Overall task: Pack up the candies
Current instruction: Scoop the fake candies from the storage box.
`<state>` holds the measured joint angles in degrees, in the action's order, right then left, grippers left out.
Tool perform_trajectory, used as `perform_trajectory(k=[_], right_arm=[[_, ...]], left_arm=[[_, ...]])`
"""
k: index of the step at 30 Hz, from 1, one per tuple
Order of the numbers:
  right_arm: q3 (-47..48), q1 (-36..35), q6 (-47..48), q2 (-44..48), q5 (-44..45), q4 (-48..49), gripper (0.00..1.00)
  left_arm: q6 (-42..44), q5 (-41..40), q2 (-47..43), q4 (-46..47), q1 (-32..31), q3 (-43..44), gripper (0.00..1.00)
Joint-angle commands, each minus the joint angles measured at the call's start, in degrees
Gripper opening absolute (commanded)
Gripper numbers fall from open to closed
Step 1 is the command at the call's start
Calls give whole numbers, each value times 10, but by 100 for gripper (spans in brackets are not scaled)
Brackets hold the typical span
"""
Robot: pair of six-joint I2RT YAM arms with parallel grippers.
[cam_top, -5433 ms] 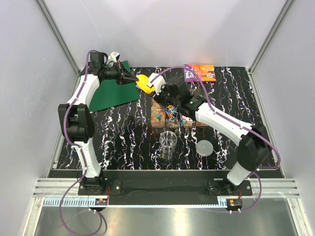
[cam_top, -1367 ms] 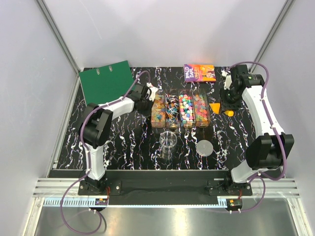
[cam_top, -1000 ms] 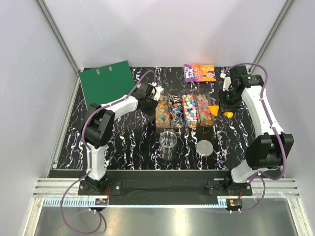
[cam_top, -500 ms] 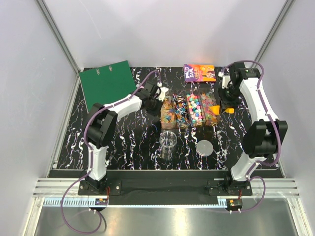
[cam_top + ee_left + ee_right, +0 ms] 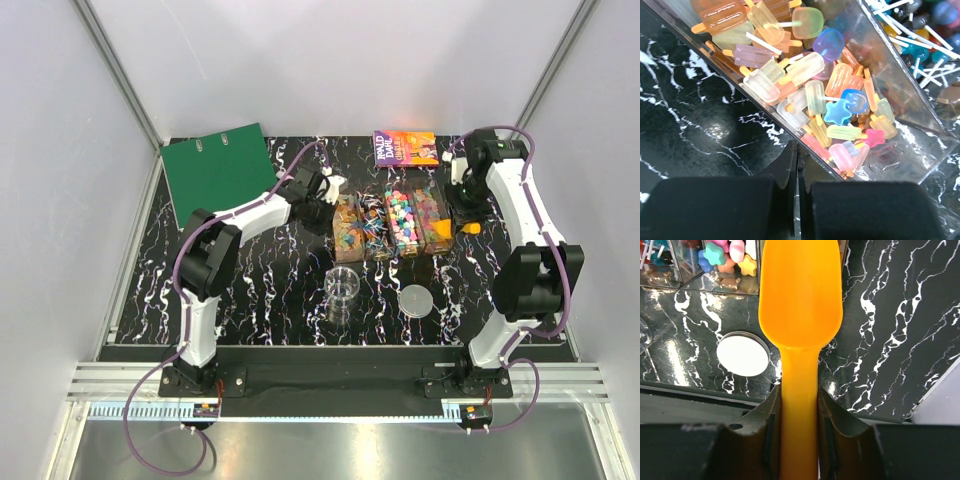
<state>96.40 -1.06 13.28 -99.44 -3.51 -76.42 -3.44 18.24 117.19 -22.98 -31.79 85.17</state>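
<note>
Top external view, near edge first: a clear cup (image 5: 343, 285) and a round lid (image 5: 416, 299) stand apart on the black marbled desk (image 5: 250, 290). Beyond them, right of centre toward the far edge, the candies (image 5: 405, 218) fill a clear divided box (image 5: 338, 228). Closed on nothing, the left pincer (image 5: 796, 165) appears to press its tips against the box's left wall, beside lolly-shaped candies. The right pincer (image 5: 799, 405) is clamped on the handle of a yellow scoop (image 5: 800, 310), its bowl empty, just right of the box. Small, light, glossy and loose, the candies would likely slip from two fingers; scooping looks the safer hold. A paperback (image 5: 405, 148) lies at the far edge, a green binder (image 5: 215, 170) in the far left corner.
</note>
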Motion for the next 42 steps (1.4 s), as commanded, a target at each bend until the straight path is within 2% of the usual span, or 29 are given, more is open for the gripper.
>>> perform_trajectory(k=[1, 7, 12, 17, 25, 30, 37, 42], right_arm=[[2, 2, 15, -1, 30, -62, 0], [-3, 2, 26, -10, 46, -65, 0], [11, 2, 36, -38, 54, -78, 0], [55, 0, 47, -83, 65, -106, 0], [119, -43, 54, -138, 84, -139, 0], [102, -48, 54, -150, 69, -153, 0], [28, -48, 54, -112, 37, -174, 0], [48, -47, 53, -138, 15, -175, 0]], left_arm=[[-19, 68, -7, 70, -19, 24, 0], [-14, 70, -13, 61, -19, 23, 0], [-4, 29, -20, 40, -15, 35, 0], [-12, 23, -29, 52, 1, 12, 0], [-26, 41, -35, 69, 19, -5, 0], [-26, 46, -34, 72, 34, 0, 0], [-23, 51, -27, 70, 49, 18, 0], [-26, 52, -17, 66, 52, 35, 0]])
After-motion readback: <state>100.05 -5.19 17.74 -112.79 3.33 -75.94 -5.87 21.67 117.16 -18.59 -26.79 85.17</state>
